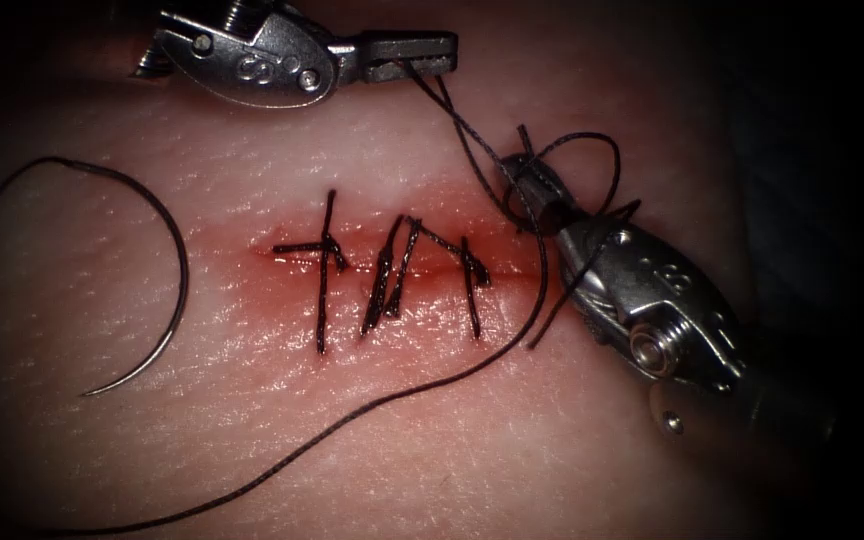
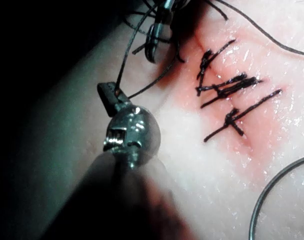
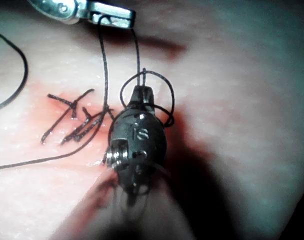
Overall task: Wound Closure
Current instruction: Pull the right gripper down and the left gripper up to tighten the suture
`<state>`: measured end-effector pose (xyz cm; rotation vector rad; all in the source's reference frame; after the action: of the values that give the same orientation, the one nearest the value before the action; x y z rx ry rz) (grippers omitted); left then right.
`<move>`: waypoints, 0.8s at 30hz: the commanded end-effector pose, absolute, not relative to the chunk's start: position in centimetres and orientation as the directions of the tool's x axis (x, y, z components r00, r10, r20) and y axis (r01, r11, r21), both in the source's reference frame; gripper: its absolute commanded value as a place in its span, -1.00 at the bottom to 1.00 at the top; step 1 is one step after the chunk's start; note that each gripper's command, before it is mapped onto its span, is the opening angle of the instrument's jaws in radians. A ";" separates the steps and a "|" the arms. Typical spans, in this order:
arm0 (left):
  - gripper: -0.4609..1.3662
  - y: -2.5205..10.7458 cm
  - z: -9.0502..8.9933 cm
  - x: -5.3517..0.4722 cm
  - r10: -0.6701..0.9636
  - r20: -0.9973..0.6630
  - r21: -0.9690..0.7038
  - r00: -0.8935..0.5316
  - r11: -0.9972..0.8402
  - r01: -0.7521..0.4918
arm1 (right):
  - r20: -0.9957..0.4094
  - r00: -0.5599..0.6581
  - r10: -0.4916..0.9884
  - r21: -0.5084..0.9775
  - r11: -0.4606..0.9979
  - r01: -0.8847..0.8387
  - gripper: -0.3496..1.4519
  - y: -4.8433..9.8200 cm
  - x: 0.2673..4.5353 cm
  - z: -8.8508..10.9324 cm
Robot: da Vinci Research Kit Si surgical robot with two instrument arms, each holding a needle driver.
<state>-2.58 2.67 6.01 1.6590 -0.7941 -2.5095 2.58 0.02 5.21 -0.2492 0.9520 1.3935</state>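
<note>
Jaws of the left tool (image 1: pixel 422 55) are pressed together on the thread (image 1: pixel 457 115) at the far edge of the scene, above the cut's right half. From that grip two strands slant down and right to the right tool (image 1: pixel 524 180), whose jaws sit at the cut's right end with loops of thread wound around them; whether they grip it I cannot tell. Stamped marks show on both tool bodies; on the right one, in its wrist view, they look like "IS".

Needle (image 1: pixel 157 290) lies free on the tissue (image 1: pixel 512 440), well left of the cut (image 1: pixel 392 268) and out of the flesh, held by neither tool. Thread runs from the right end in a long arc across the near tissue. Four stitches (image 1: pixel 324 270) cross the cut, ringed by red fluid (image 1: pixel 432 285). Bare tissue lies open on the near side.
</note>
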 end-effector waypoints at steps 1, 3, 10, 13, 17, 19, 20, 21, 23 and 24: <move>-0.88 2.7 6.0 -2.59 -0.295 -0.852 0.424 -0.432 -0.874 -0.239 | -0.689 -0.111 0.716 0.370 0.217 -0.903 -1.00 0.0 2.58 5.2; -0.88 2.8 6.1 -2.61 -0.292 -0.852 0.422 -0.434 -0.874 -0.241 | -0.688 -0.108 0.718 0.370 0.219 -0.903 -1.00 -0.1 2.58 5.2; -0.88 3.1 6.1 -2.64 -0.286 -0.855 0.422 -0.432 -0.869 -0.259 | -0.687 -0.101 0.720 0.373 0.230 -0.899 -1.00 -0.2 2.59 5.1; -0.88 3.2 6.1 -2.63 -0.291 -0.853 0.427 -0.433 -0.867 -0.259 | -0.685 -0.095 0.723 0.375 0.238 -0.896 -1.00 -0.3 2.59 5.1; -0.88 3.4 6.2 -2.59 -0.294 -0.850 0.435 -0.437 -0.861 -0.265 | -0.683 -0.087 0.725 0.377 0.247 -0.892 -1.00 -0.5 2.60 5.1; -0.88 3.5 6.2 -2.56 -0.297 -0.847 0.442 -0.442 -0.855 -0.272 | -0.684 -0.087 0.724 0.378 0.251 -0.891 -1.00 -0.5 2.60 5.0; -0.88 3.5 6.2 -2.54 -0.296 -0.845 0.444 -0.444 -0.853 -0.276 | -0.685 -0.087 0.724 0.379 0.252 -0.891 -1.00 -0.5 2.60 5.0; -0.88 3.6 6.3 -2.53 -0.301 -0.842 0.449 -0.448 -0.850 -0.275 | -0.685 -0.086 0.724 0.379 0.252 -0.891 -1.00 -0.6 2.60 5.0; -0.88 3.6 6.3 -2.51 -0.297 -0.840 0.454 -0.453 -0.843 -0.289 | -0.685 -0.086 0.723 0.379 0.253 -0.890 -1.00 -0.6 2.60 5.0; -0.88 3.7 6.3 -2.48 -0.295 -0.839 0.458 -0.457 -0.836 -0.301 | -0.685 -0.086 0.723 0.380 0.254 -0.889 -1.00 -0.6 2.60 5.0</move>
<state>-2.47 3.73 6.36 1.6401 -0.9049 -2.5296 2.60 -0.60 4.94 -0.2188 0.9570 1.3579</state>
